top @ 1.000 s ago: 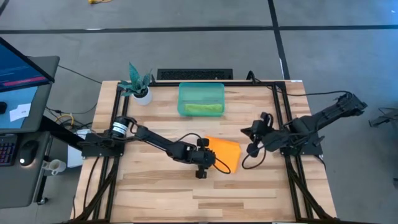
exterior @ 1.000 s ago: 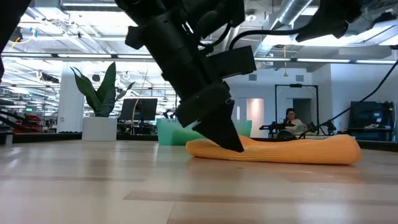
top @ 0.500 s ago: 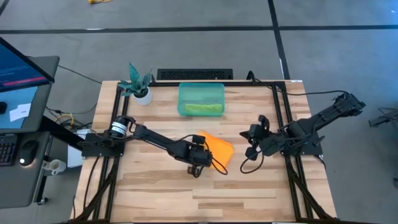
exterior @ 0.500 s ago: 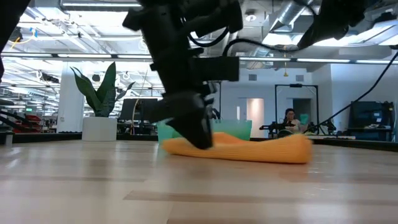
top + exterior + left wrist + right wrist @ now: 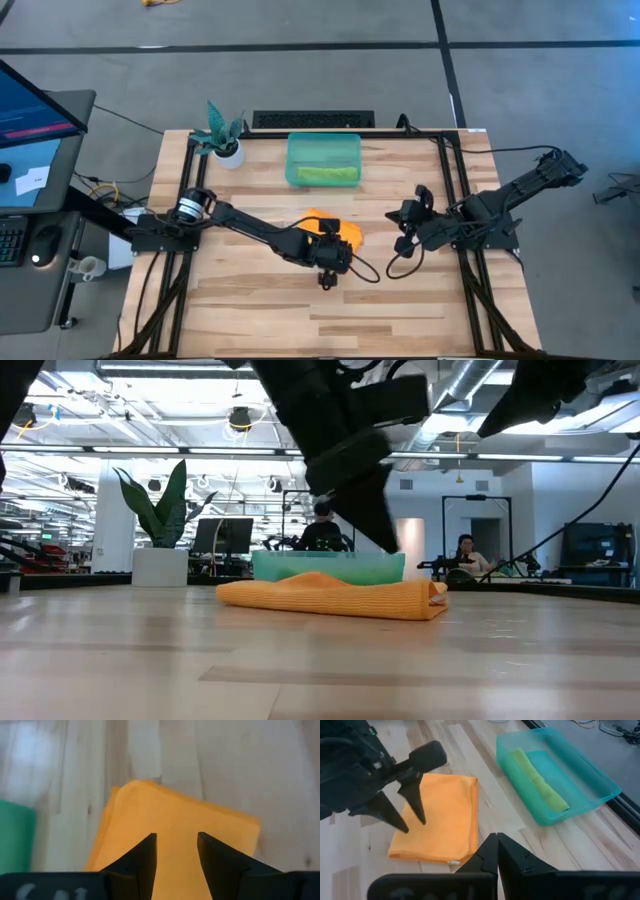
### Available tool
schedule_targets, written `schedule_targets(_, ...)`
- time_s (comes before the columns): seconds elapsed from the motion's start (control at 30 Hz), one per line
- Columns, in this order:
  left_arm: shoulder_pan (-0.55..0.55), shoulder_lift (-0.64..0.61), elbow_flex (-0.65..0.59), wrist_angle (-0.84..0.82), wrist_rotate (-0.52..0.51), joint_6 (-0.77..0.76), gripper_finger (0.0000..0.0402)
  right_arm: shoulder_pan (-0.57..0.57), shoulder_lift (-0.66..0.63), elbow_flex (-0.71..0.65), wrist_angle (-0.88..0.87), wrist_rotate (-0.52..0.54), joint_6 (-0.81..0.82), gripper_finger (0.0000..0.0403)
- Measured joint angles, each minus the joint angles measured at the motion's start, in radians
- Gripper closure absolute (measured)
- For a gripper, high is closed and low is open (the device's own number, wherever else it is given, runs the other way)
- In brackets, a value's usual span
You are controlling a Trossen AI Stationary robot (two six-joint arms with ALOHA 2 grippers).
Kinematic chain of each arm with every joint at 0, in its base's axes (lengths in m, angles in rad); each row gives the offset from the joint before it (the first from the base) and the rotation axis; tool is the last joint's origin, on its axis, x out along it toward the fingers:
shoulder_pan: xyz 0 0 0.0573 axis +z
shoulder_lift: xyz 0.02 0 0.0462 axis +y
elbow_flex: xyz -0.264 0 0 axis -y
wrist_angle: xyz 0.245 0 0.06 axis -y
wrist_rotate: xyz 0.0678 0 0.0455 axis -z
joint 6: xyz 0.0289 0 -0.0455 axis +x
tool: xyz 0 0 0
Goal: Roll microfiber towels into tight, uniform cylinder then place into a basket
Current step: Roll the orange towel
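Orange towel (image 5: 322, 226) lies folded flat near the tabletop (image 5: 400, 300) centre, just fwd of the basket (image 5: 323, 159); in the low view it reads as a low, flat bundle (image 5: 335, 597) resting on the wood; not rolled. Left gripper (image 5: 329, 268) hangs over the towel's near edge, fingers spread apart w/ nothing between them; the left wrist view shows both fingertips (image 5: 145, 851) above the orange cloth (image 5: 175, 845), a gap between them; the right wrist view shows the same fingers (image 5: 400, 815) pointing down, tips well above the towel (image 5: 445, 820), not touching it. Basket sits at the tabletop's far edge, about mid-width; green towel (image 5: 325, 174) lies inside it as a roll along the near wall; confirmed in the right wrist view (image 5: 540, 785). Right gripper (image 5: 405, 240) waits near the tabletop's right edge, well apart from the towel, fingers pressed together, empty (image 5: 496, 851). Potted plant (image 5: 222, 135) at far-left corner.
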Motion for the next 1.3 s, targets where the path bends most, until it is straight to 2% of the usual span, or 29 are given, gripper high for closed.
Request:
schedule_targets(0.3, -0.021, 0.002, -0.085, 0.197, 0.008, -0.023, 0.0266, 0.000, 0.000, 0.000, 0.006, 0.000, 0.000, 0.0375)
schedule_targets(0.73, -0.036, 0.001, -0.203, 0.286, 0.053, -0.096, 0.0266, 0.000, 0.000, 0.000, 0.006, 0.000, 0.000, 0.0374)
schedule_targets(0.93, -0.037, 0.000, -0.226, 0.270, 0.118, -0.096, 0.0266, 0.000, 0.000, 0.000, 0.008, -0.001, 0.000, 0.0376)
schedule_targets(1.1, -0.060, -0.005, -0.223, 0.226, 0.188, 0.019, 0.0266, 0.000, 0.000, 0.000, 0.009, -0.001, 0.000, 0.0374)
schedule_targets(1.3, -0.119, -0.008, -0.194, 0.114, 0.197, 0.076, 0.0266, 0.000, 0.000, 0.000, 0.009, -0.001, 0.000, 0.0376)
